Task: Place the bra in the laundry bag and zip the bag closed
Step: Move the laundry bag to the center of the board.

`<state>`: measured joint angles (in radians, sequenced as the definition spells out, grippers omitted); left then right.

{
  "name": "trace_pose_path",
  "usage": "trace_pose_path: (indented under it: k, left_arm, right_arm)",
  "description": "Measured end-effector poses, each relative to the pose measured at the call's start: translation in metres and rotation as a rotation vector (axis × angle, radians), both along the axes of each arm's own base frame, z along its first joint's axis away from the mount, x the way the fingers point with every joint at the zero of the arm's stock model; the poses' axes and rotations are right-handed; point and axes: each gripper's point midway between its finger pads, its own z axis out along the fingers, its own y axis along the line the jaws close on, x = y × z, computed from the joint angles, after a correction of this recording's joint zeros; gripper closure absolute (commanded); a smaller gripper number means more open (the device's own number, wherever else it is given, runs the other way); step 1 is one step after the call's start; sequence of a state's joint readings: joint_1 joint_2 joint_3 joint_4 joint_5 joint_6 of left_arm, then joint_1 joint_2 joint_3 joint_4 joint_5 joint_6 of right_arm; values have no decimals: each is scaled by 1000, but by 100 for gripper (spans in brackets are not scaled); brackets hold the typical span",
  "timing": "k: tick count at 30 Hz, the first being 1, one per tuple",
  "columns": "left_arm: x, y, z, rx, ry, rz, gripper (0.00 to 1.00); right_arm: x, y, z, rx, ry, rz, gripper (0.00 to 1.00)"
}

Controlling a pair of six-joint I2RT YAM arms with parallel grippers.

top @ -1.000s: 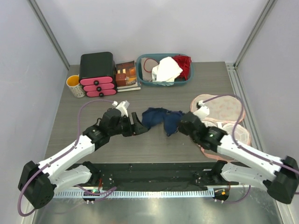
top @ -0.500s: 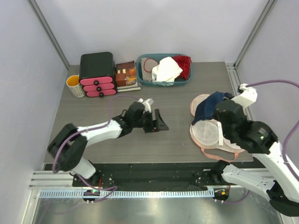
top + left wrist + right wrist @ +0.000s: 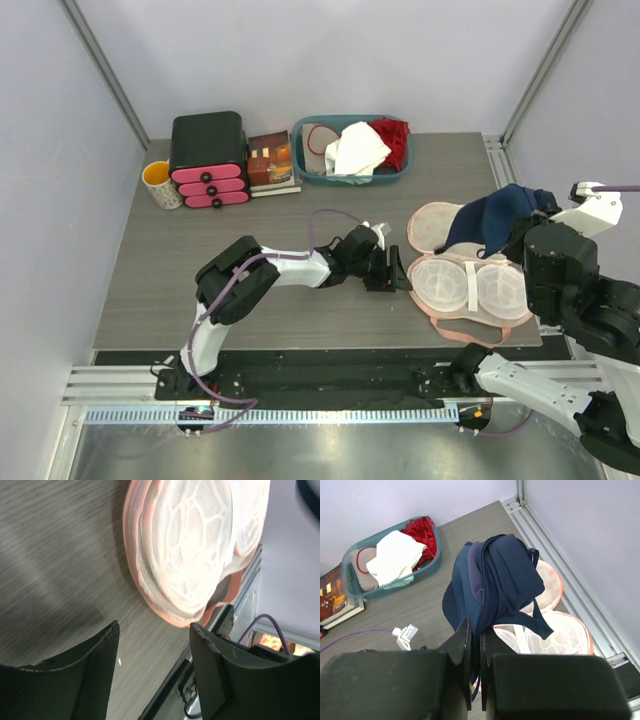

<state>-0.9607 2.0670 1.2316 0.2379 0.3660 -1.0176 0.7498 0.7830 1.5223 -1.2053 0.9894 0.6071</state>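
Right gripper (image 3: pixel 476 630), pinching the bra (image 3: pixel 505 575), should next lower it into the open bag (image 3: pixel 470 285) beneath; left gripper (image 3: pixel 153 626) sits spread.

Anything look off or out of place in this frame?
Only the dark navy padded bra: it hangs folded and bunched from the shut right gripper above the open pale pink floral laundry bag, one strap dangling. Open left gripper holds nothing. Nothing spilled or damaged.
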Motion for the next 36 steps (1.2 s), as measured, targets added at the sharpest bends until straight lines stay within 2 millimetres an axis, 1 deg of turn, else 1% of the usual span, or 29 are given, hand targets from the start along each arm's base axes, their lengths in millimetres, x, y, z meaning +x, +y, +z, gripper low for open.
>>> trace_pose_path:
  k: [1, 2, 5, 7, 8, 11, 13, 16, 20, 23, 24, 25, 26, 27, 29, 32, 34, 36]
  left_arm:
    - [2, -3, -2, 4, -1, 3, 44]
    - [3, -7, -5, 10, -3, 9, 49]
    - [12, -16, -8, 23, -16, 36, 56]
    - [19, -19, -10, 32, -27, 57, 58]
    - [22, -20, -11, 39, -32, 69, 63]
    - [30, -20, -18, 71, -39, 103, 72]
    - [36, -18, -24, 102, -46, 126, 73]
    - [44, -19, -25, 127, -65, 150, 76]
    - [49, -21, -27, 140, -75, 159, 71]
    - [48, -26, -25, 118, -73, 149, 71]
    - [48, -28, -24, 103, -69, 142, 74]
    - [47, -31, -25, 89, -63, 135, 80]
    - [46, -33, -25, 78, -57, 131, 93]
    - [45, -36, -26, 63, -48, 125, 99]
    - [43, -39, -31, 46, -24, 121, 100]
    - [41, -42, -31, 23, -9, 113, 100]
    - [44, -40, -32, 21, -10, 126, 100]
    - [46, -32, -32, 34, -23, 150, 100]
  right_arm:
    - [-1, -1, 0, -5, 1, 2, 99]
    - [-1, -2, 0, -10, 1, 4, 99]
    - [-6, -5, 2, -16, -3, 12, 99]
    - [-9, -8, 3, -8, -12, 18, 99]
    - [-11, -9, 4, -2, -17, 22, 99]
    - [-14, -9, 3, 6, -19, 35, 99]
    - [-13, -6, 0, 3, -8, 47, 99]
    - [-10, 1, -8, -9, 23, 73, 99]
    - [-6, 9, -16, -21, 55, 98, 99]
    - [-5, 11, -20, -28, 69, 105, 99]
    - [-5, 12, -21, -29, 72, 106, 99]
    - [-5, 12, -22, -30, 75, 109, 99]
    - [-5, 13, -22, -31, 77, 110, 99]
    - [-5, 13, -23, -31, 79, 112, 99]
    - [-5, 14, -23, -30, 81, 115, 99]
    - [-5, 15, -26, -33, 89, 120, 99]
    - [-4, 17, -29, -35, 98, 128, 99]
    - [-4, 20, -34, -39, 111, 139, 99]
